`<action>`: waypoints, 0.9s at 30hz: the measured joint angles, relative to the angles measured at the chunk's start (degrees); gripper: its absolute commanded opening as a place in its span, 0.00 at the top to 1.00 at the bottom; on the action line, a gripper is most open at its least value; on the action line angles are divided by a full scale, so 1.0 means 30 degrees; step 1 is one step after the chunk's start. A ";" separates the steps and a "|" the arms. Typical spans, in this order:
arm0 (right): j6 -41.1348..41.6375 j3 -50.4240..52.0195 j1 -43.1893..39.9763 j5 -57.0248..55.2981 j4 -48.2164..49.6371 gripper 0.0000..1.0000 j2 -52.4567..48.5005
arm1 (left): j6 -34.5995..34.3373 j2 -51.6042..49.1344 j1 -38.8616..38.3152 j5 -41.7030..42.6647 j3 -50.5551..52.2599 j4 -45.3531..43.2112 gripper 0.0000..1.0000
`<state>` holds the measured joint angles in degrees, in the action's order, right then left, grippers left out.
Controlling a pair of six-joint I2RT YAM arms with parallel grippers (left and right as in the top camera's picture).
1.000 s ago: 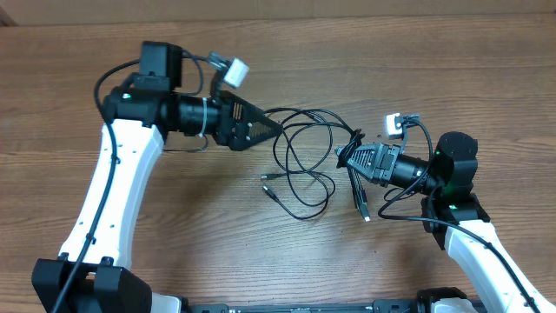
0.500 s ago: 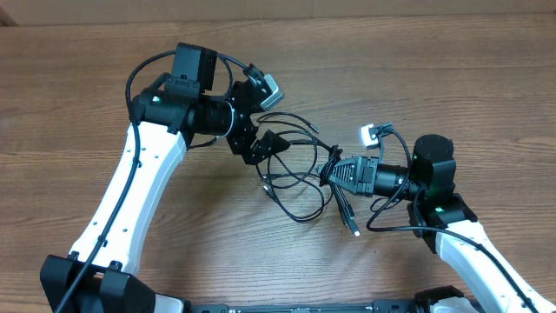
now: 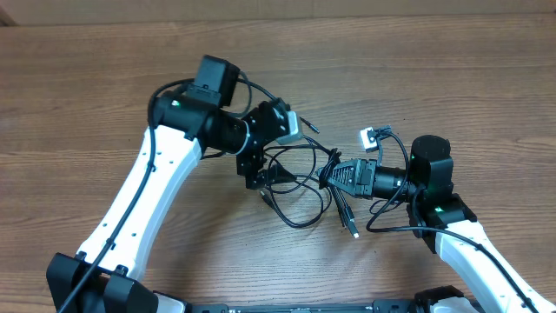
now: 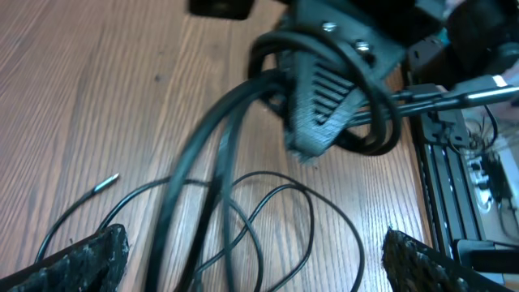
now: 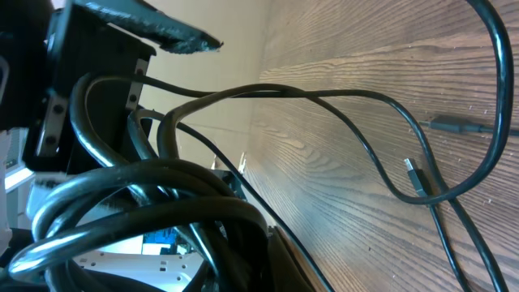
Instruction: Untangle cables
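Thin black cables (image 3: 298, 187) hang in tangled loops above the wooden table between the two arms. One metal-tipped plug (image 3: 354, 233) trails toward the front. My right gripper (image 3: 330, 176) is shut on a bunched part of the cables, which fills the near left of the right wrist view as thick loops (image 5: 146, 195); two plugs (image 5: 413, 177) hang above the wood beyond. My left gripper (image 3: 261, 169) hovers over the left side of the loops, wide open. In the left wrist view its fingertips (image 4: 89, 259) stand far apart with several cable strands (image 4: 268, 219) between them, untouched.
The table (image 3: 452, 78) is bare wood. The arms' own thicker black wires and white wrist cameras (image 3: 369, 136) sit close above the tangle. The right gripper's ribbed body (image 4: 324, 97) is to the right of my left gripper.
My left arm has swung right and down over the cable loops, staying open. My right gripper has shifted slightly left with the cables, still shut.
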<state>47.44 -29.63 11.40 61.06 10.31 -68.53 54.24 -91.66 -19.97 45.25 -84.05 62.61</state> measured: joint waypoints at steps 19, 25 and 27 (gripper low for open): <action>-0.0189 0.0000 0.0080 0.2601 0.1683 0.96 0.0000 | 0.1049 0.0000 -0.0350 0.0029 0.0000 -0.0342 0.63; -0.0211 0.0000 0.0087 0.2601 0.1712 0.96 0.0000 | 0.0962 0.0000 -0.0350 0.0036 0.0000 -0.0299 0.96; -0.0211 0.0000 0.0087 0.2550 0.1705 0.95 0.0000 | 0.0925 0.0000 -0.0357 0.0044 0.0000 -0.0291 0.96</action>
<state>46.81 -29.63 11.66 68.71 15.42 -68.53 57.01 -91.66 -21.04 45.39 -84.05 61.73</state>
